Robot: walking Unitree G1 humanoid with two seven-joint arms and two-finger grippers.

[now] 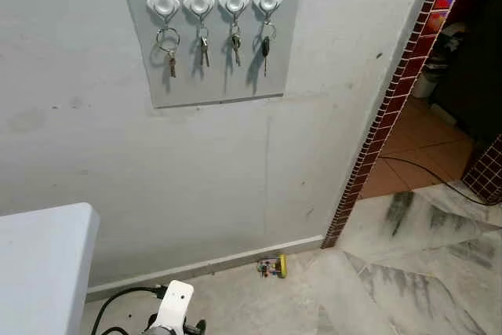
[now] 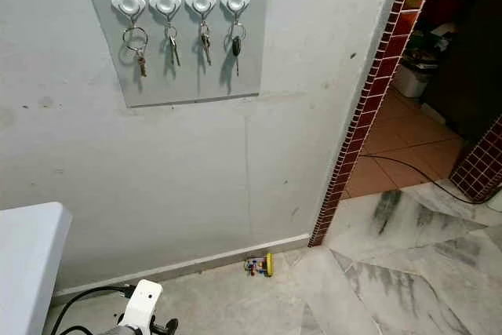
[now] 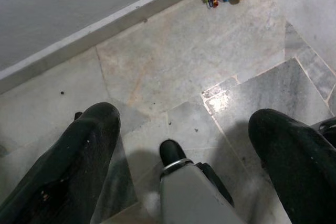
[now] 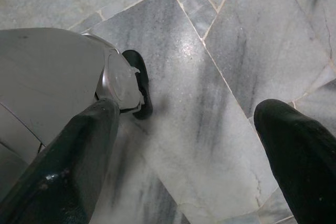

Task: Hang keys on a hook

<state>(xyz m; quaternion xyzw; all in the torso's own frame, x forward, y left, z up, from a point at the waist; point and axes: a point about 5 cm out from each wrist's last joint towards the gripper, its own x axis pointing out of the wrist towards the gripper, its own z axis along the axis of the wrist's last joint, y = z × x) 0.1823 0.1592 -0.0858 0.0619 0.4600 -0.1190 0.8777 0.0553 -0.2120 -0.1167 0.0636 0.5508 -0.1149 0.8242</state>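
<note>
hooks: I see four white diamond-shaped wall hooks [image 1: 215,1] in a row on a grey panel [image 1: 212,76], each carrying keys
keys: bunch on a big ring [image 1: 168,43] on leftmost hook
left gripper [image 3: 184,150]: hanging low, fingers spread, nothing between, marble floor [image 3: 173,61] below
right gripper [image 4: 189,156]: same, spread, empty
floor: small colourful toy [image 1: 272,267] by the skirting

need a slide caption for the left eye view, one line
Four white hooks on a grey wall panel, each already holding keys; a small toy lies by the skirting.
</note>
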